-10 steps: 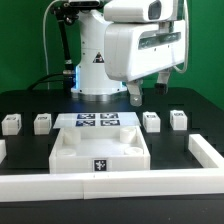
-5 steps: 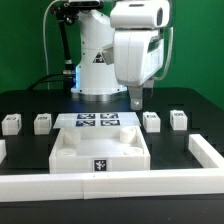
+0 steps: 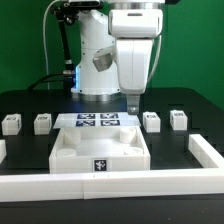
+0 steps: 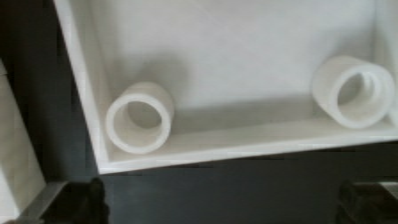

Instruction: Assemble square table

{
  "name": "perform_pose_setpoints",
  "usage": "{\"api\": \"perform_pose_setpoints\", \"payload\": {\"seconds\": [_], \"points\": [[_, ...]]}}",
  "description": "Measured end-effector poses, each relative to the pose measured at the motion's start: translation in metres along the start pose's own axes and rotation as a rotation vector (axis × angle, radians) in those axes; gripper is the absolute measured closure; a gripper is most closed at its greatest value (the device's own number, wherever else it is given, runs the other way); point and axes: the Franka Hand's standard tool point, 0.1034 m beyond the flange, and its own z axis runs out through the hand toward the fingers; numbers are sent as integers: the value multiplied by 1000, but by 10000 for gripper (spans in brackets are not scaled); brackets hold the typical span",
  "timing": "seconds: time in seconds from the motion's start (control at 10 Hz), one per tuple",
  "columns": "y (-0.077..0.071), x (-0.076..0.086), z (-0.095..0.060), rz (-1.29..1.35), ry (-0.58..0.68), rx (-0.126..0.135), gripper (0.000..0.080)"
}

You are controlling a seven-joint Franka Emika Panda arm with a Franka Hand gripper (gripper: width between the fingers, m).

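The square table's top, a white slab (image 3: 100,148) with raised corner sockets and a tag on its front edge, lies in the middle of the black worktop. Two white leg posts (image 3: 43,122) (image 3: 11,124) stand at the exterior view's left and two more (image 3: 152,121) (image 3: 179,119) at its right. My gripper (image 3: 133,100) hangs above the slab's right edge, apart from it. In the wrist view the slab (image 4: 231,70) shows two round sockets (image 4: 139,122) (image 4: 356,92). The gripper (image 4: 222,205) is open, with nothing between its dark fingers (image 4: 71,200).
The marker board (image 3: 97,122) lies just behind the slab. A white rail (image 3: 110,186) runs along the front, with side pieces at the exterior view's right (image 3: 206,152) and left (image 3: 2,150). The arm's base (image 3: 95,70) stands at the back.
The arm's hand has turned and shifted toward the exterior view's left, ending over the slab's right edge. The jaws stayed open; no part moved.
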Motion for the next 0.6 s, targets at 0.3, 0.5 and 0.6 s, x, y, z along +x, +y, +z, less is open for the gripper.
{"api": "perform_pose_setpoints", "payload": {"seconds": [0.3,0.5,0.6], "points": [[-24,-17,14,-154,-12,24,150],[-29,-28,18,-149,-12,37,150],[-30,-28,18,-150,-12,37,150]]}}
